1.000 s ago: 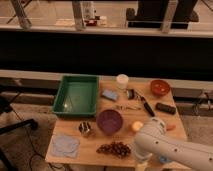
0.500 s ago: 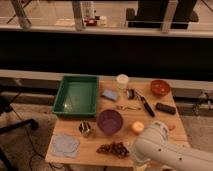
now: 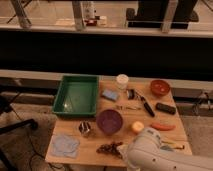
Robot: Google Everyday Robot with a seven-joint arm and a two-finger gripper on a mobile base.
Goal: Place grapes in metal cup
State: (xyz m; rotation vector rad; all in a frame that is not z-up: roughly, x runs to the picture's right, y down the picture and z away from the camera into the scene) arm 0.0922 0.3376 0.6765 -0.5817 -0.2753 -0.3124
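The grapes (image 3: 108, 148), a dark elongated bunch, lie near the table's front edge, just below the purple bowl (image 3: 109, 121). The small shiny metal cup (image 3: 85, 129) stands upright to the left of the bowl, up and left of the grapes. My white arm (image 3: 155, 152) comes in from the bottom right. My gripper (image 3: 125, 149) is at its left end, right next to the right end of the bunch and mostly hidden by the arm's body. The grapes rest on the table and nothing is held.
A green tray (image 3: 64, 95) fills the table's back left. A blue cloth (image 3: 66, 145) lies at the front left. Further back are a white cup (image 3: 122, 81), a blue sponge (image 3: 110, 94), a dark-handled tool (image 3: 145, 104) and a red-brown bowl (image 3: 160, 87). An orange carrot (image 3: 161, 126) lies at the right.
My arm has shifted left and further over the table's front edge, bringing its end closer to the grapes. The objects on the table have stayed put.
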